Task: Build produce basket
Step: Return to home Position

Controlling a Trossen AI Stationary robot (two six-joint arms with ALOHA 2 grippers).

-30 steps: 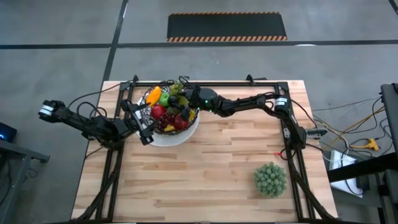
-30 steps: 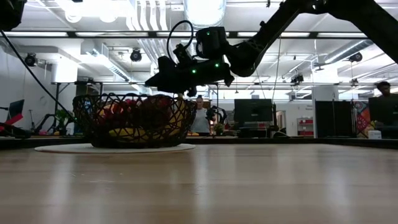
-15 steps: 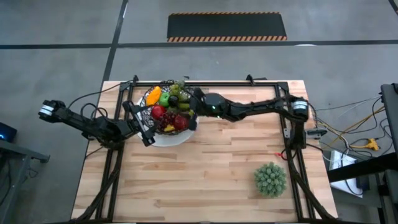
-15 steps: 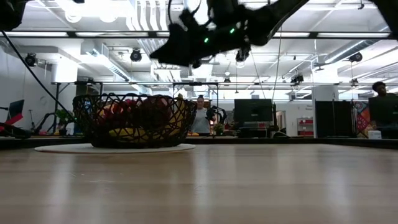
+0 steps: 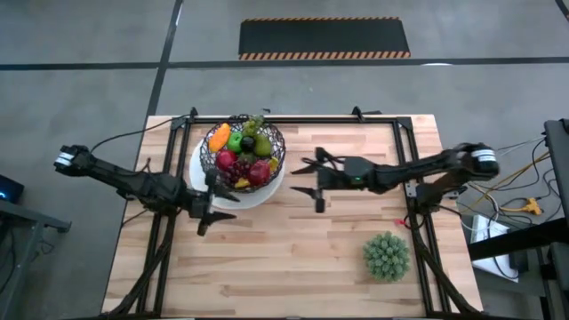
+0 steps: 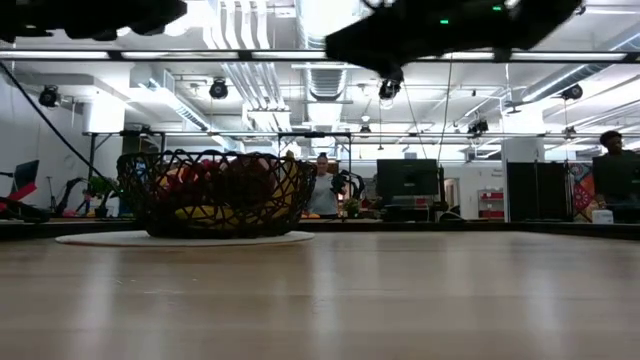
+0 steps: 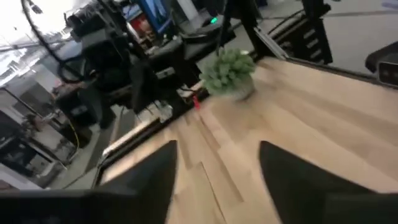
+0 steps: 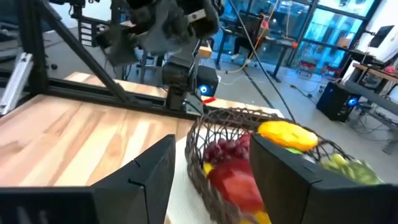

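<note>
The black wire basket [image 5: 244, 151] stands on a white round plate [image 5: 267, 188] at the table's far left. The produce [image 5: 242, 156] fills it: an orange piece, a green apple, red fruits, green grapes and a yellow piece. In the low view the basket [image 6: 215, 192] sits level on the plate. My left gripper [image 5: 218, 212] is open near the plate's near edge, pointing toward the table's right. My right gripper [image 5: 308, 178] is open to the right of the basket, pointing at it; the right wrist view shows the basket [image 8: 249, 155] beyond its fingers. Neither holds anything.
A spiky green potted plant stands near the table's near right corner, also seen as the plant [image 7: 229, 71] in the left wrist view. A black frame [image 5: 293, 122] runs around the tabletop. Bare wood lies at the table's middle and near side.
My right gripper has drawn back from above the basket toward the table's right and has risen. My left gripper has left the basket's left side, moved toward the near edge and turned toward the right. The basket and produce have stayed put.
</note>
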